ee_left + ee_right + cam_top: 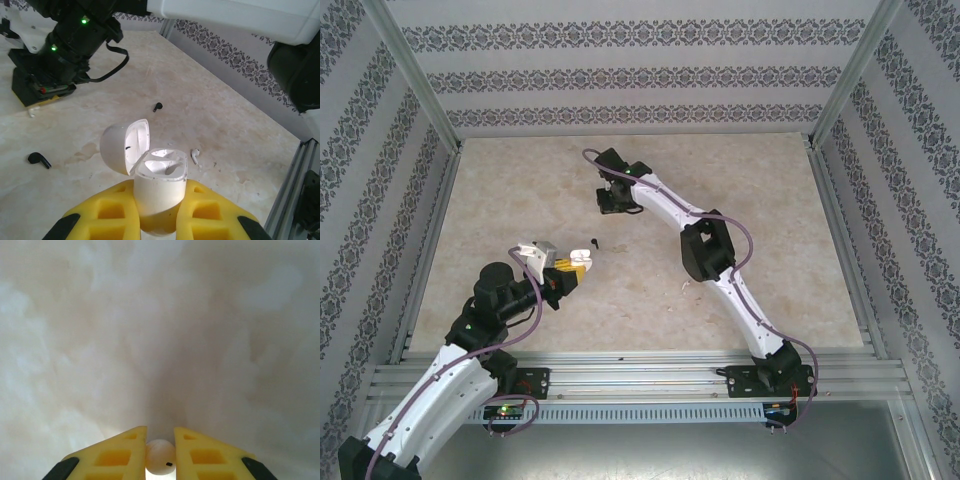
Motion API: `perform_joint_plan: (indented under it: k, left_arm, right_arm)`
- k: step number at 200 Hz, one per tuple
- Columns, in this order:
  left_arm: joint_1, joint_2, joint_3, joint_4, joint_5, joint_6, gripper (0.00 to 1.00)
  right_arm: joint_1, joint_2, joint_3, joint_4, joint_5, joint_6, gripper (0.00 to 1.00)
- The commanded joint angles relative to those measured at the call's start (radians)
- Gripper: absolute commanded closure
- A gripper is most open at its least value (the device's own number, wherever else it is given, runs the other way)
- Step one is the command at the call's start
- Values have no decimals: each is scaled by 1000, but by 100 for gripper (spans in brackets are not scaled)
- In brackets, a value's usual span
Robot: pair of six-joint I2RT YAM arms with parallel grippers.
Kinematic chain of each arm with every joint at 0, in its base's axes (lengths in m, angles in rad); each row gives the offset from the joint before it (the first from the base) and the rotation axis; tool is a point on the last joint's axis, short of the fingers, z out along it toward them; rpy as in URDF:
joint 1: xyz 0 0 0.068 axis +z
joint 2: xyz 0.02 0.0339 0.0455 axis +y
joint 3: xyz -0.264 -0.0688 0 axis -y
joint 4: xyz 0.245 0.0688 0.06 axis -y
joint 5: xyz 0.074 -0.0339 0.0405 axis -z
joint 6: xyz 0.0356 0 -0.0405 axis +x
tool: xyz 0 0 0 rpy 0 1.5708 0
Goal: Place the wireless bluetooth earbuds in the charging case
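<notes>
A white charging case [160,172] stands upright with its lid [120,147] flipped open to the left, and my left gripper [161,202] is shut on its body. Seen from above, that gripper [577,266] is left of the table's centre. The case's two wells look empty. My right gripper [160,436] is low over the table and shut on a whitish earbud [160,460]; from above it [611,205] is at the back centre. Another whitish bud [195,156] lies just right of the case. Two black buds [39,159] [158,106] lie on the table, one of them [595,242] close to the case.
The beige marble table [770,200] is bordered by aluminium rails [640,375] and patterned walls. The right arm's links [705,250] cross the middle of the table. In the left wrist view the right gripper's black body [37,82] is at the far left.
</notes>
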Motion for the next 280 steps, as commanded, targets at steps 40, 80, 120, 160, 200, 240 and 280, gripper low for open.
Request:
perform_joint_plan:
  k: [40, 80, 120, 160, 200, 240, 280]
  left_arm:
    - [13, -12, -7, -14, 22, -19, 100]
    - [13, -10, -12, -17, 23, -18, 100]
    - [13, -13, -6, -33, 26, -9, 100]
    - [12, -21, 3, -64, 26, 17, 100]
    - [13, -21, -9, -50, 32, 13, 100]
    - [13, -8, -14, -23, 45, 5, 100]
    - [13, -9, -20, -25, 53, 8, 100]
  right_arm:
    - [-14, -218, -331, -127, -76, -285, 83]
    - [5, -253, -364, -184, -128, -339, 75]
    - [33, -255, -291, -233, -79, -251, 59]
    - [57, -296, -275, -259, 28, -39, 55]
    - [79, -360, -388, -232, 107, 261, 50]
    - [110, -360, -491, -123, 103, 376, 48]
    - [109, -342, -516, -89, 103, 404, 49]
